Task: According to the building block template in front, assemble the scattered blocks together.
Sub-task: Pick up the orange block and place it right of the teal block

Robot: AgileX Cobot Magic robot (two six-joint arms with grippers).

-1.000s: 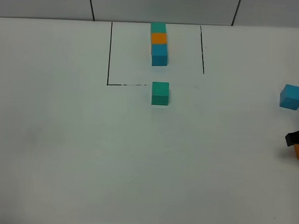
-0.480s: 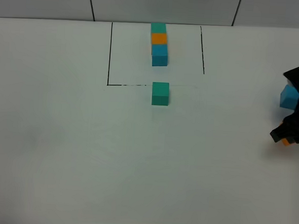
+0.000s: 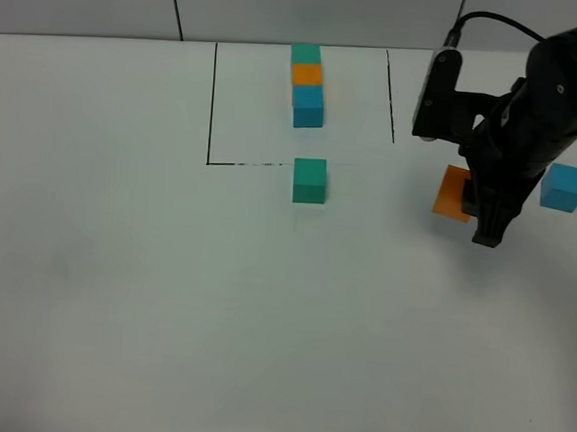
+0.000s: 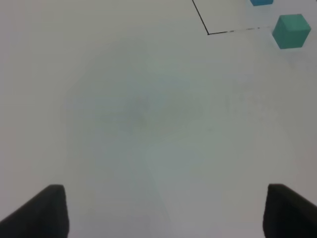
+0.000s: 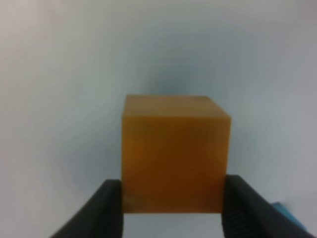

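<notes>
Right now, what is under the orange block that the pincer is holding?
Only white table shows below the orange block in the right pincer, with a soft shadow. The spot straight beneath is covered by the block itself.

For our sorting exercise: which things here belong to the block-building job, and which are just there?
Job: template row; green cube; orange cube, in the right gripper; blue cube.
Just there: white table; wall panels.
</notes>
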